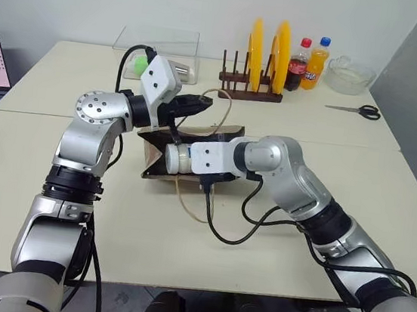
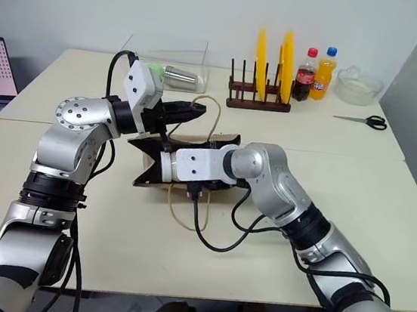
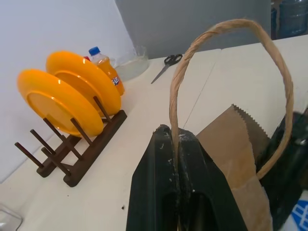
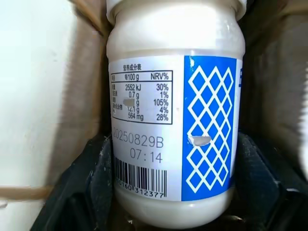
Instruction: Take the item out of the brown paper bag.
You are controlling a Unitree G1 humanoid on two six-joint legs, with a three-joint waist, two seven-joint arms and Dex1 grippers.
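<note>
Two claws work at the brown paper bag [image 1: 194, 150] on the table [image 1: 275, 233]. Left claw [image 3: 174, 144] pinches a loop handle [image 3: 231, 29], lifting the mouth. Right claw [image 4: 168, 192], at the bag's mouth, grips the item [image 4: 173, 106], a white blue-patterned jar. Best drawn straight out, handle kept taut.

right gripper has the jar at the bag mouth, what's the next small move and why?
Probably keep drawing the right gripper out to the robot's right until the white jar clears the brown paper bag. Its fingers clamp the jar, bag walls flank it, and the left gripper pinches the bag's handle, steadying it.
</note>
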